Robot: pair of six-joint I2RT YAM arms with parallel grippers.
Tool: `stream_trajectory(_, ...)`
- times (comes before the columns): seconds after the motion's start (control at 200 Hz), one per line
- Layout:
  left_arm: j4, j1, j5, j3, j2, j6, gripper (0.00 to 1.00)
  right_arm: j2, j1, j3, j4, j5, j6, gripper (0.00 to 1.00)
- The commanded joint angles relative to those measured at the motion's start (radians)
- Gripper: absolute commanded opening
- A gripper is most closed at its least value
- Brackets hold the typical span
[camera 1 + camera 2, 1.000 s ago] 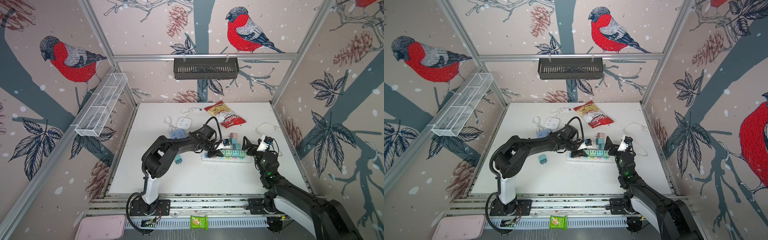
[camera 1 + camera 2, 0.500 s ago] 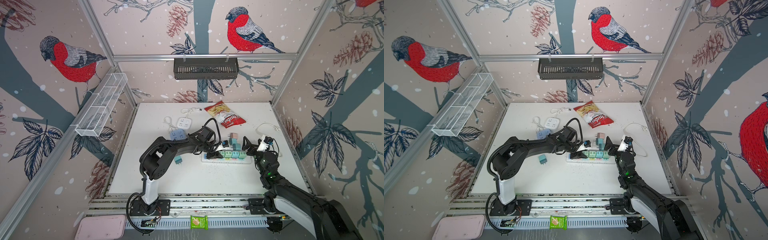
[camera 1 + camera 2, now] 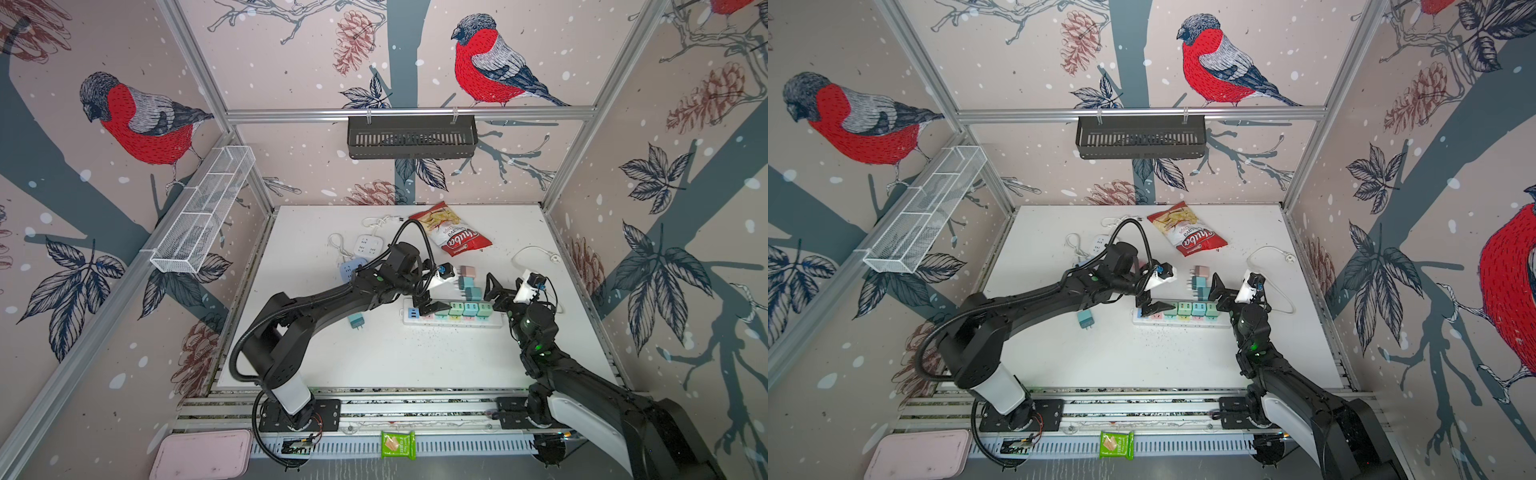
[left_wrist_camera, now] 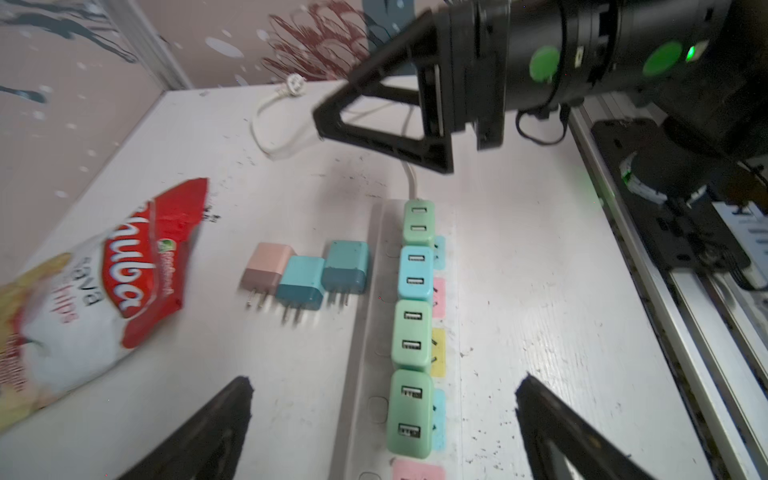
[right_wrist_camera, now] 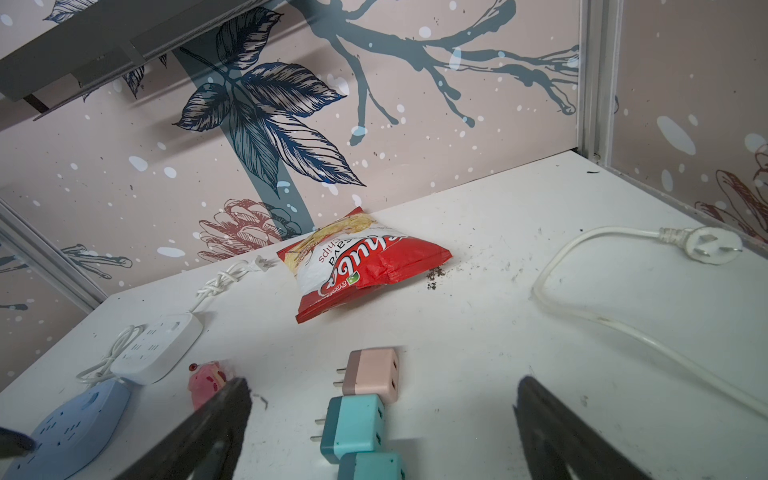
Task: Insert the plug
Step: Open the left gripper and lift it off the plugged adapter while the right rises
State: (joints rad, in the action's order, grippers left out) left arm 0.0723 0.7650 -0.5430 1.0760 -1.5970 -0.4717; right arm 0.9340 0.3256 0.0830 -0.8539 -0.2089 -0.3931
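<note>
A white power strip (image 3: 496, 322) (image 3: 1221, 322) (image 4: 365, 332) lies on the table with several green and light blue plugs (image 3: 470, 308) (image 4: 417, 272) seated in a row. My left gripper (image 3: 430, 301) (image 3: 1152, 305) (image 4: 384, 384) is open, its fingers well above the green plugs (image 4: 409, 413) without touching them. My right gripper (image 3: 500, 291) (image 3: 1223, 293) (image 5: 383, 385) hangs open and empty by the strip's cord end. A pink plug (image 3: 469, 272) (image 5: 374, 376) and two teal plugs (image 3: 465, 283) (image 5: 353, 428) lie loose behind the strip. Another teal plug (image 3: 356, 321) (image 3: 1086, 320) lies to its left.
A red chip bag (image 3: 451, 235) lies at the back. A white square socket block (image 3: 368, 245) and a blue one (image 3: 352, 268) sit back left, near a small pink toy (image 5: 205, 380). The strip's white cord (image 3: 536, 253) loops at the right.
My left gripper was shut on the green plug at the strip; its fingers have since spread wide and let go, leaving the plug seated. The right arm has not moved.
</note>
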Motion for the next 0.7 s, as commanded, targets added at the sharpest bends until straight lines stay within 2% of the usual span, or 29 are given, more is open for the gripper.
stream_trajectory(0.0,0.206,-0.024,0.169,-0.068,0.144,0.215,0.99,0.017,-0.003,0.01,-0.028,-0.005,-0.006,1.0)
stream_trajectory(0.15,0.285,-0.036,0.591,-0.196,0.348,0.558,0.98,0.053,-0.004,0.03,-0.028,0.018,0.001,1.0)
stream_trajectory(0.265,0.117,-0.073,0.623,-0.178,0.422,0.703,0.98,0.083,-0.005,0.049,-0.046,0.068,0.015,1.0)
stream_trajectory(0.335,0.057,-0.073,0.763,-0.196,0.455,0.844,0.98,0.106,-0.006,0.084,-0.002,0.062,-0.019,1.0)
stream_trajectory(0.38,0.004,-0.073,0.907,-0.206,0.47,0.996,0.98,0.116,-0.006,0.132,0.074,0.05,-0.064,1.0)
stream_trajectory(0.43,-0.134,-0.072,1.08,-0.184,0.477,1.236,0.98,0.131,-0.002,0.196,0.175,0.024,-0.154,1.0)
stream_trajectory(0.475,-0.248,-0.067,1.184,-0.162,0.486,1.396,0.98,0.144,0.005,0.258,0.276,0.006,-0.251,1.0)
stream_trajectory(0.515,-0.249,-0.063,1.2,-0.175,0.505,1.398,0.98,0.152,0.018,0.315,0.389,-0.006,-0.335,1.0)
stream_trajectory(0.585,-0.112,-0.061,1.174,-0.251,0.556,1.278,0.98,0.152,0.054,0.385,0.524,-0.041,-0.453,1.0)
stream_trajectory(0.63,-0.018,-0.061,1.187,-0.324,0.6,1.208,0.98,0.142,0.084,0.401,0.533,-0.026,-0.454,0.99)
stream_trajectory(0.69,0.021,-0.062,1.284,-0.397,0.649,1.192,0.98,0.12,0.126,0.439,0.551,-0.003,-0.412,1.0)
